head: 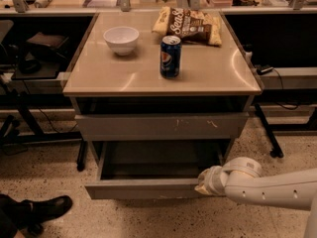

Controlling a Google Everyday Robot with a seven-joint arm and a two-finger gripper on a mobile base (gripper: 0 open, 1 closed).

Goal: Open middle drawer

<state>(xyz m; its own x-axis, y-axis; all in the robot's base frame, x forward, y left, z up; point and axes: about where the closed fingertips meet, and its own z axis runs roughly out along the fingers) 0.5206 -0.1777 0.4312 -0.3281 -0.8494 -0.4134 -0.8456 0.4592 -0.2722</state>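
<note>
White, smooth tubular arm [277, 190] is noted, with small dark dots [263, 195] along it and rounded collar [242, 166]; pale gripper [205, 182] is seen low, right of centre.

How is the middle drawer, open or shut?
Open: the drawer is pulled out, inside showing; the gripper is at its front edge.

on the cabinet top [213, 76] the bowl [121, 38] sits at the left rear, the can [170, 56] to its right near the middle, and the chip bag [190, 26] behind the can. under the top is a drawer face [158, 127]. below it the middle drawer [143, 188] juts forward. the gripper [204, 183] is at the right end of that drawer's front. a shoe [42, 209] rests on the floor, front left.
</note>
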